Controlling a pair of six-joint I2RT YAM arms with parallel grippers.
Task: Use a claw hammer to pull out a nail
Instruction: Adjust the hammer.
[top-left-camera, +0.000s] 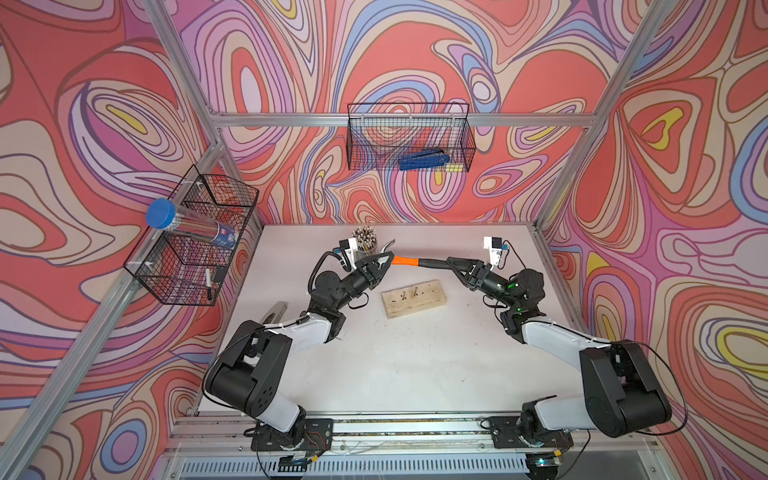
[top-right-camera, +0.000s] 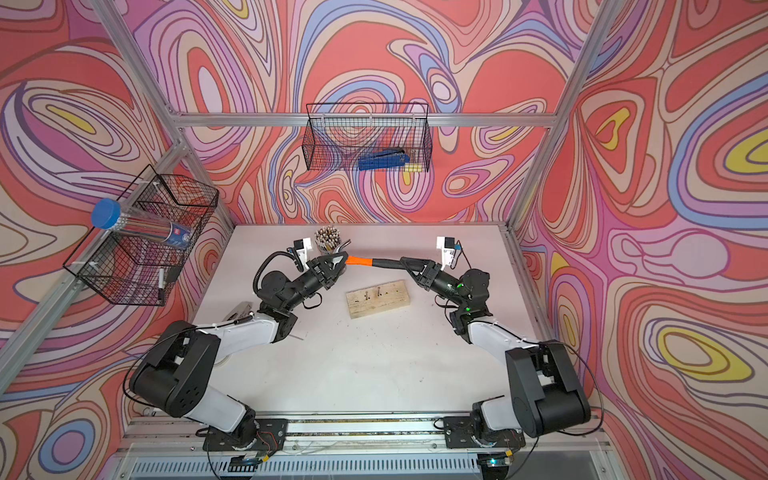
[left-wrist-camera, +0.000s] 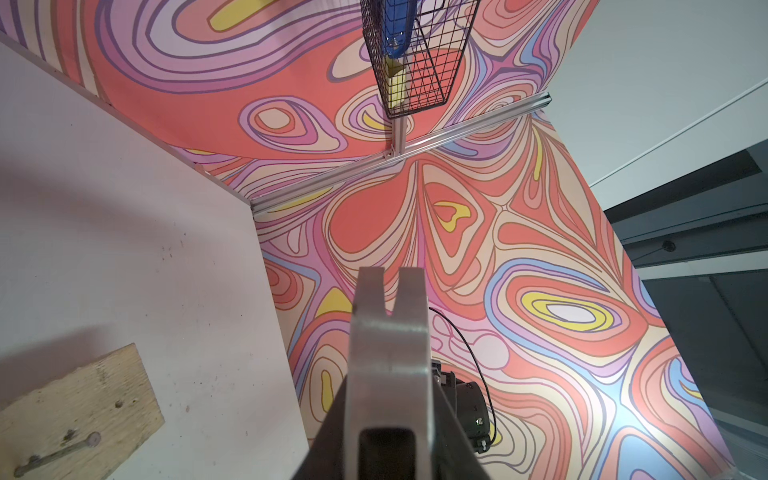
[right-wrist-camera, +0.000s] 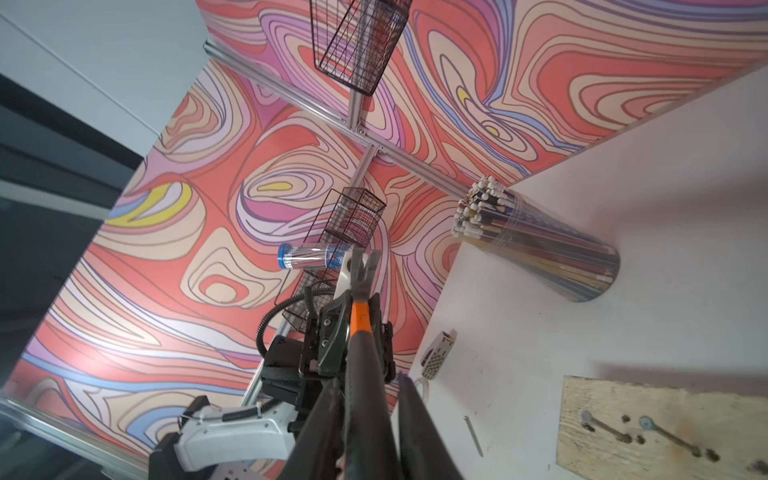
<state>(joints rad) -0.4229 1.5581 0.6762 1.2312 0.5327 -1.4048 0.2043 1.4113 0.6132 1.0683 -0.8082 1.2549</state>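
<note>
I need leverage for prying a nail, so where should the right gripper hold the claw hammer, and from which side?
Grip the claw hammer at the black end of its handle, coming from the butt end with the jaws across the shaft. The handle lies roughly level, and the left gripper holds the steel head. The right gripper is closing there now.

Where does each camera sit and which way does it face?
Top views: high over the bases, facing down at the white table; left arm and right arm show.
Left wrist: faces the back-right corner past the orange-and-black claw hammer's silver head; own jaws show.
Right wrist: faces the left wall along the hammer's handle; own jaws, left arm show.
Shared: both wrists see the nailed wooden block.
</note>
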